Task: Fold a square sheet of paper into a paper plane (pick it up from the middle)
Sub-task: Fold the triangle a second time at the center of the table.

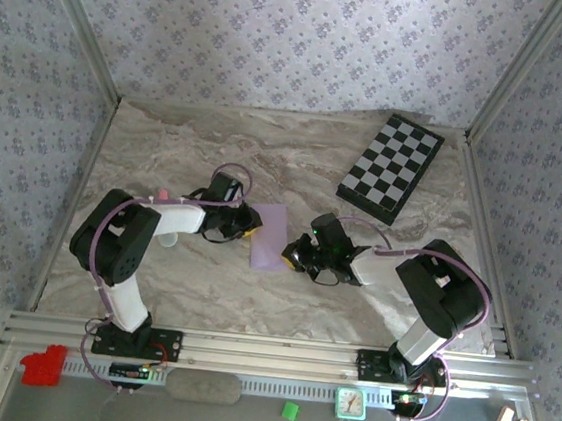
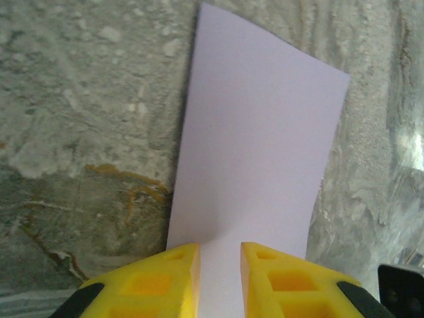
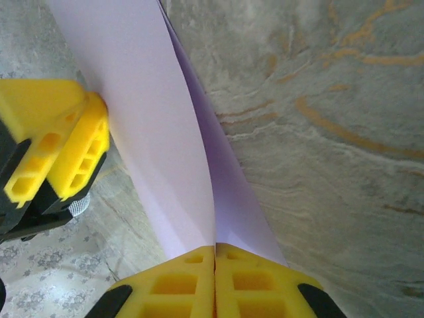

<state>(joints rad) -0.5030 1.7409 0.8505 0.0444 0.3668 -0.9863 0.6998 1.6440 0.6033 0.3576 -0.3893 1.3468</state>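
Nearest us in the top view, in front of the metal rail (image 1: pixel 267 348), we see a red piece (image 1: pixel 43 364), a small green block (image 1: pixel 289 410) and a small teal clock (image 1: pixel 350 403). Both arms rise from the rail and bend inward over the marbled bench (image 1: pixel 168 138).

The right gripper (image 1: pixel 294 255) comes in from the right, a little nearer to us than the left one. On its wrist camera its jaws are pressed together with no gap, clamped on the square sheet of paper (image 3: pixel 152 132). The pale lilac sheet is folded over on itself. Two layers stand apart near the jaws and come together farther out, the upper one curving up off the lower.

The left gripper (image 1: pixel 249 225) sits at the sheet's left edge. On its own camera its jaws stand apart with a clear gap, and the paper's near end runs into that gap. We cannot tell whether either finger presses on it. From the right wrist, the left gripper's yellow fingers (image 3: pixel 73 142) sit right against the upper layer's edge.

From above, the sheet lies as a narrow, slightly tilted rectangle in the middle of the bench, between the two grippers.

Farther back and to the right, well apart from the paper, the black-and-white chequered board (image 1: pixel 390 168) lies flat near the far corner. Flowered wallpaper (image 1: pixel 280 29) closes the bench in on three sides.
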